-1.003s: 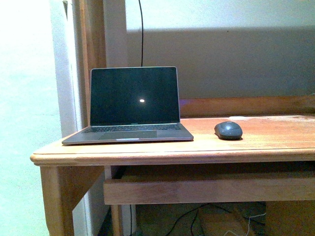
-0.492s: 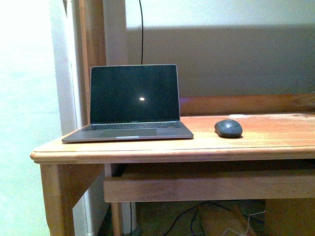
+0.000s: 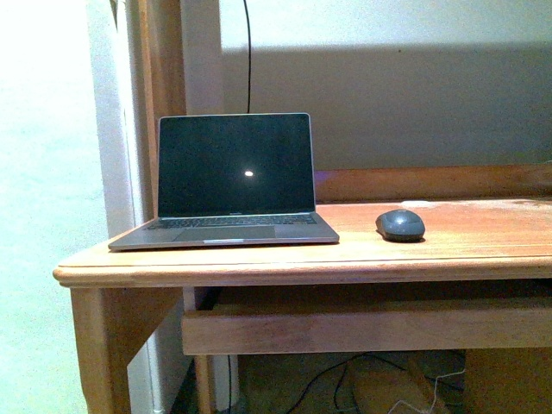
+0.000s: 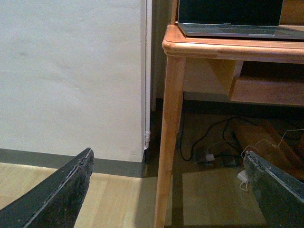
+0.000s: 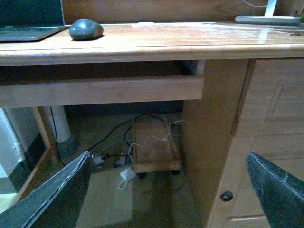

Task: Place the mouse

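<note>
both end effectors hang open below the desk (image 3: pixel 259 263); mouse (image 3: pixel 400 225) unmoved.

The worktop (image 3: pixel 483 241) lay bare right of the mouse (image 3: pixel 400 226), out to the right edge of the frame. A narrow strip stayed free between the mouse and the open laptop (image 3: pixel 228 185) at left centre. The laptop's upright screen and the wooden back rail (image 3: pixel 431 183) closed off the rear. In the right wrist view a white lamp base (image 5: pixel 268 19) sat at the upper right. Both hands (image 4: pixel 166 194) (image 5: pixel 166 194) were below worktop height, jaws spread wide, with a wooden trolley (image 5: pixel 154 147) and loose cables (image 4: pixel 209 137) on the floor beneath.
</note>
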Controlling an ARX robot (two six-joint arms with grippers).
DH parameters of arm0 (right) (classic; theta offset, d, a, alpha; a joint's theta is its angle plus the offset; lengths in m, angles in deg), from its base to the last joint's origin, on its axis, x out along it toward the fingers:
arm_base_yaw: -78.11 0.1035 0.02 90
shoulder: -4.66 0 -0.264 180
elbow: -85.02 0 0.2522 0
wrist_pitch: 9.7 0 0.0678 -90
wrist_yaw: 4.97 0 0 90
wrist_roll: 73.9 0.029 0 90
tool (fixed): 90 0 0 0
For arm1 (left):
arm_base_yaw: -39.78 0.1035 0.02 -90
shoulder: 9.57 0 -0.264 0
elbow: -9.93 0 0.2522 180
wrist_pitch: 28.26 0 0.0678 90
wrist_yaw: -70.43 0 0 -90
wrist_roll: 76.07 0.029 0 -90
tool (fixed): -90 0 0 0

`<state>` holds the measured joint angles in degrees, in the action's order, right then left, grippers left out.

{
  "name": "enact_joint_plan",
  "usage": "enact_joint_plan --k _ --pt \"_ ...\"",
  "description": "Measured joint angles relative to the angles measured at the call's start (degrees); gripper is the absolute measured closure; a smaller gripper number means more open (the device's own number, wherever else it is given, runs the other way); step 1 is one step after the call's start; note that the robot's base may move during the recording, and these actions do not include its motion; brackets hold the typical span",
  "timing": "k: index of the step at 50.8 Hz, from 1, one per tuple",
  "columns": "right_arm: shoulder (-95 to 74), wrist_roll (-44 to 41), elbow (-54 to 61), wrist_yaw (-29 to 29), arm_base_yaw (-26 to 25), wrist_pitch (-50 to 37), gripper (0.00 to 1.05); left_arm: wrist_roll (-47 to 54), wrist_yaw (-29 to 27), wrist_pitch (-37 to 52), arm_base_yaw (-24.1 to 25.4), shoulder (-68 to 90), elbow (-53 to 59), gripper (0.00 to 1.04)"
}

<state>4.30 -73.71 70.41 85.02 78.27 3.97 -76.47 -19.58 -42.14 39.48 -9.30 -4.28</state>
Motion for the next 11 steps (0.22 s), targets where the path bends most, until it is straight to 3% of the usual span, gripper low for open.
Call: enact_joint_plan --k 11 --pt "0.0 0.0 0.0 0.0 0.0 0.0 0.07 0.0 0.0 0.0 0.0 0.0 0.0 0.08"
